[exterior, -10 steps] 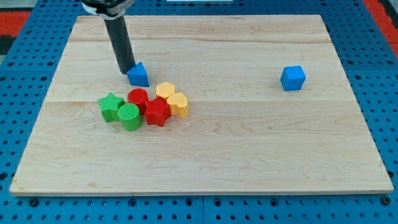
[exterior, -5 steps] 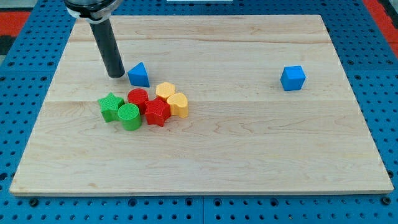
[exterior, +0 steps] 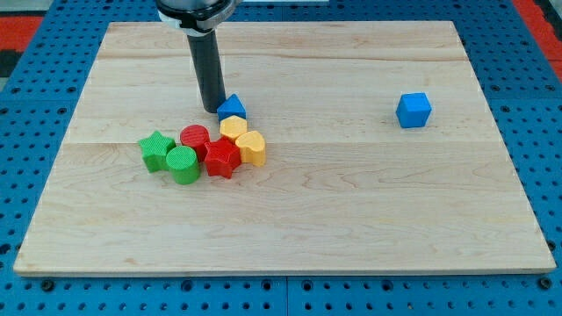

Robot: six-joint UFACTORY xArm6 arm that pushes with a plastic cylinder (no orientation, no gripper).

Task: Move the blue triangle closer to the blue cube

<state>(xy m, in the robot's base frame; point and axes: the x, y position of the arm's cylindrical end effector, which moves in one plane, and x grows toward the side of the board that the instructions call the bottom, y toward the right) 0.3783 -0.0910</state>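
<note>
Right now my tip (exterior: 212,109) rests on the wooden tabletop (exterior: 351,202), touching the view's left side of the blue triangle (exterior: 232,107). No fingers exist on this rod, so nothing is clamped. Just below the triangle, and touching or nearly touching it, sits a yellow block (exterior: 233,128), part of a cluster with a yellow heart (exterior: 252,147), a red cylinder (exterior: 194,139), a red star (exterior: 222,159), a green cylinder (exterior: 183,164) and a green star (exterior: 155,150). Well apart, toward the view's right, stands the blue cube (exterior: 414,110).
</note>
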